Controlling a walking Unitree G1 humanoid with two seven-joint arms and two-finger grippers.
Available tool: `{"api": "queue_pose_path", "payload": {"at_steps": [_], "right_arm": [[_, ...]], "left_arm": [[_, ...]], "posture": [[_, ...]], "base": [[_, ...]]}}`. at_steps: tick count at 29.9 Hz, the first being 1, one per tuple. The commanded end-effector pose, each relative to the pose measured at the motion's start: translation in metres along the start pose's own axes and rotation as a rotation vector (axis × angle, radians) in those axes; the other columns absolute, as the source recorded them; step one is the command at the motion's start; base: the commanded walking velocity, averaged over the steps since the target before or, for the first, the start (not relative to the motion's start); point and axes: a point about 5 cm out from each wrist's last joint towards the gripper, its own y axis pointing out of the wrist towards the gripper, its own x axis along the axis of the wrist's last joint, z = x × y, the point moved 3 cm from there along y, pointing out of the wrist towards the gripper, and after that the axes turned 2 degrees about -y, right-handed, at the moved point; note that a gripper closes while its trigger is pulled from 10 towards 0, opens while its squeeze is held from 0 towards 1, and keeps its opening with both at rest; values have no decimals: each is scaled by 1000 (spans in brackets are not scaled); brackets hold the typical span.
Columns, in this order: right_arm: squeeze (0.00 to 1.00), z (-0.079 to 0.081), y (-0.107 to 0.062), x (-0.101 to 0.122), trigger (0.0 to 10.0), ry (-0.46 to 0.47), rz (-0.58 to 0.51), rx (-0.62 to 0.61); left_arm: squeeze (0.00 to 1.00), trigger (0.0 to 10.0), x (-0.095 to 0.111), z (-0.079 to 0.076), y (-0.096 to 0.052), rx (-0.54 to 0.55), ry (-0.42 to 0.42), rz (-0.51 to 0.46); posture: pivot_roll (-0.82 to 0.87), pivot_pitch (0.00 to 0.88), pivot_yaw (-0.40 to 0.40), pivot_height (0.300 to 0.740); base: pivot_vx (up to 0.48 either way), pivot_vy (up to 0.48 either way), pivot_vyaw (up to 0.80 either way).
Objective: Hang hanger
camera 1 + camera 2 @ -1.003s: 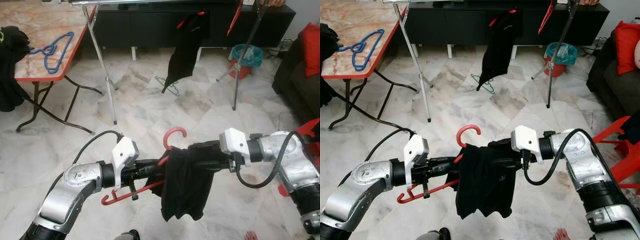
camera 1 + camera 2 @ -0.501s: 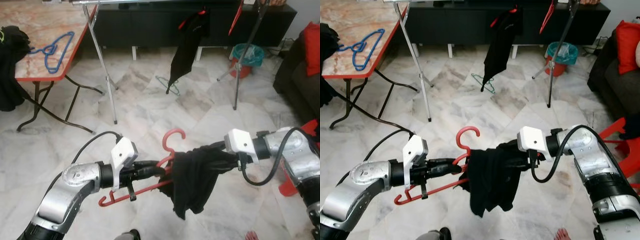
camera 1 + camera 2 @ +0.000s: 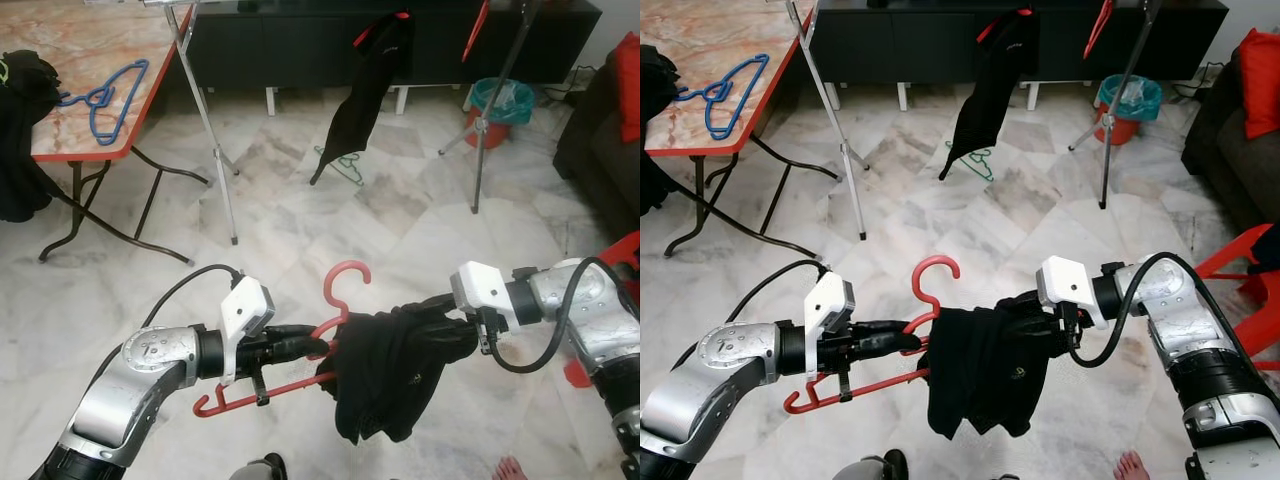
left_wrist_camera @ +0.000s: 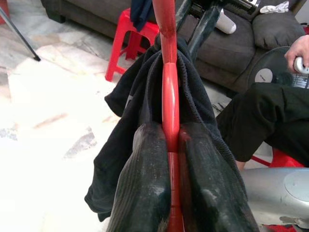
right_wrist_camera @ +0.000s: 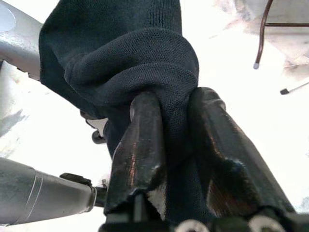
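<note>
Nearest the camera, the left gripper [image 3: 322, 345] has its two black fingers [image 4: 145, 193] pressed tight on the smooth plastic bar of the red hanger [image 3: 300, 345], which is held low in front of the robot over the pale marble floor [image 3: 300, 230]. The hanger's curved hook [image 3: 932, 275] stands free above, and one notched end pokes out below the left arm; its other half is buried under the black garment [image 3: 385, 380]. That garment, a soft knit with a fine ribbed weave plain in the right wrist view [image 5: 135, 53], drapes in a bunched lump over the hanger. The right gripper [image 3: 425, 325] is closed on a thick fold of it, cloth squeezed between the worn fingers [image 5: 140, 145], whose tips are swallowed by fabric in the head views.

The left wrist view takes in a seated person's dark trouser leg [image 4: 270, 116], a hand [image 4: 299, 48] cut by the edge, a red stool [image 4: 133, 41] and a sofa [image 4: 231, 43].

Farther off stand the metal legs of a clothes rack [image 3: 205, 120], its top rail mostly cropped, with another black garment [image 3: 365, 85] hanging from it. A blue hanger [image 3: 105, 95] lies on the red-edged marble table [image 3: 70, 150]. A green wire hanger [image 3: 345, 165] lies on the floor, partly hidden behind the hanging garment. A red bin with a teal liner bag stands beyond.
</note>
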Motion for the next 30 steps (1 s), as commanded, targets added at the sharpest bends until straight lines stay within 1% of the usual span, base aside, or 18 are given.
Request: {"api": "queue_pose_path", "payload": {"at_steps": [1,6,10,14,17,22,23,25,30], "right_arm": [[0,19,16,-8,0,21,27,145],[0,31,18,-17,0,31,78,216],[0,38,22,-19,0,35,87,250],[0,38,24,-20,0,33,89,245],[0,33,26,-18,0,19,80,208],[0,16,29,-13,0,-25,73,95],[0,11,29,-10,10000,-26,65,64],[0,6,29,-2,10000,-21,16,49],[0,8,32,2,10000,-45,8,59]], "left_arm": [[0,10000,32,0,-3,13,89,-113],[0,10000,34,1,-3,16,88,-121],[0,10000,38,1,-1,15,86,-139],[0,10000,40,2,-1,17,85,-146],[0,10000,41,2,-1,19,87,-154],[0,10000,42,2,-2,26,87,-159],[0,10000,42,2,-2,26,87,-159],[0,10000,42,2,-2,26,84,-161],[0,10000,41,3,-2,29,82,-160]], "posture": [[33,186,11,740],[31,188,9,740],[29,182,6,740],[30,181,5,740],[31,174,1,740],[30,173,0,740],[29,172,1,740],[29,174,2,740],[30,175,3,740]], "base": [[0,0,0],[0,0,0],[0,0,0],[0,0,0],[0,0,0],[0,0,0],[0,0,0],[0,0,0],[0,0,0]]}}
